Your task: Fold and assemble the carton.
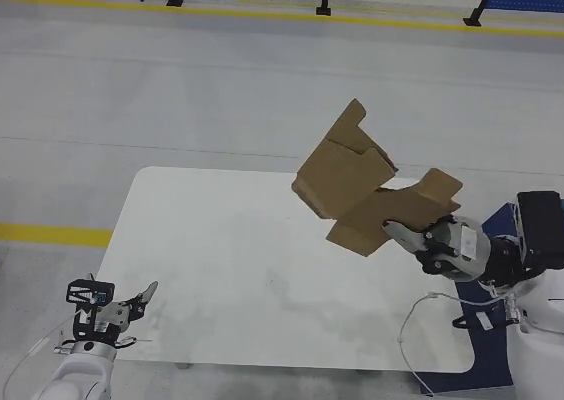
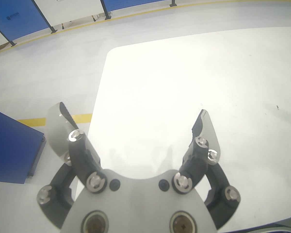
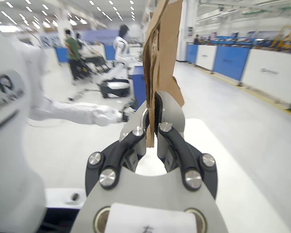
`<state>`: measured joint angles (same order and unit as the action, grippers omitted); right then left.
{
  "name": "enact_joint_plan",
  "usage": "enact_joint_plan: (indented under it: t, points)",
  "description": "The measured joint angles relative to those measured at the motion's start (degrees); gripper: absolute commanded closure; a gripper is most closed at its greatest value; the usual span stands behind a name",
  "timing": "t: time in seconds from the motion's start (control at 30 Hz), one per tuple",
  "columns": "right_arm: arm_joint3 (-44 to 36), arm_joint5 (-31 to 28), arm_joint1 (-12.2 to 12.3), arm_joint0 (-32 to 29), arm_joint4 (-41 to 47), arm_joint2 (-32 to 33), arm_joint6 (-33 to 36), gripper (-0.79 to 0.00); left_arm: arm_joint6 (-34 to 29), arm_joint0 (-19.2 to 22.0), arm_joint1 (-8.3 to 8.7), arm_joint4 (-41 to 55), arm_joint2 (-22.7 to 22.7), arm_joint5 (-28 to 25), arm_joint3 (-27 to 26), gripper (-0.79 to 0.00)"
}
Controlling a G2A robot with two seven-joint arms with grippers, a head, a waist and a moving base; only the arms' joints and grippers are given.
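Hovering over the table's (image 1: pixel 222 290) near-left corner, the left gripper (image 2: pixel 133 112) is holding its fingers spread wide and empty, probably free to take a flap. Rightward, the flattened carton (image 1: pixel 347 175) is hanging in the air above the table's far-right part, its near edge pinched by the right gripper (image 3: pixel 153 112), whose arm is angling in from the right.

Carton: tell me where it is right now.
In the top view the carton is clamped in the right gripper, held up over the right side of the table, far from the left gripper.
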<state>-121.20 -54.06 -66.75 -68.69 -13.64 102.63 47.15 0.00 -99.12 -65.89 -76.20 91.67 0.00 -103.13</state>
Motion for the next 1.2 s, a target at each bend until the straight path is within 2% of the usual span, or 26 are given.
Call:
enact_joint_plan:
  t: [0.13, 0.3, 0.4, 0.5, 0.53, 0.63, 0.73, 0.93, 1.0, 1.1, 1.2]
  points:
    - [-6.66, -2.76, -1.04, -0.93, -21.61, 4.88, -12.4, 0.0, 0.0, 0.0, 0.0, 0.0, 0.0, 0.0, 0.0, -0.785]
    - [-14.07, -3.85, -1.93, -0.99, -45.88, 7.07, -28.04, 0.0, 0.0, 0.0, 0.0, 0.0, 0.0, 0.0, 0.0, -0.785]
    - [-13.69, -2.68, -1.82, 1.35, -65.15, 5.41, -42.04, 0.0, 0.0, 0.0, 0.0, 0.0, 0.0, 0.0, 0.0, -0.785]
    - [-13.4, 4.33, -1.08, 0.34, -86.67, 1.84, -59.48, 0.0, 0.0, 0.0, 0.0, 0.0, 0.0, 0.0, 0.0, -0.785]
    - [-13.42, 9.1, -0.69, -1.47, -95.15, 0.29, -66.57, 0.0, 0.0, 0.0, 0.0, 0.0, 0.0, 0.0, 0.0, -0.785]
    - [-13.44, 22.5, 0.1, -7.7, -112.93, -2.71, -81.64, 0.0, 0.0, 0.0, 0.0, 0.0, 0.0, 0.0, 0.0, -0.785]
    - [-13.44, 33.62, 0.45, -13.26, -124.03, -4.51, -90.41, 0.0, 0.0, 0.0, 0.0, 0.0, 0.0, 0.0, 0.0, -0.785]
    - [-13.44, 46.81, 0.89, -19.3, -135.28, -7.78, -96.26, 0.0, 0.0, 0.0, 0.0, 0.0, 0.0, 0.0, 0.0, -0.785]
    - [-13.44, 48.16, 0.93, -20.28, -135.9, -8.7, -96.09, 0.0, 0.0, 0.0, 0.0, 0.0, 0.0, 0.0, 0.0, -0.785]
    - [-13.44, 43.24, 0.92, -20.18, -129.04, -8.89, -94.57, 0.0, 0.0, 0.0, 0.0, 0.0, 0.0, 0.0, 0.0, -0.785]
    - [-13.44, 32.4, 1.01, -17.53, -115.65, -6.13, -91.87, 0.0, 0.0, 0.0, 0.0, 0.0, 0.0, 0.0, 0.0, -0.785]
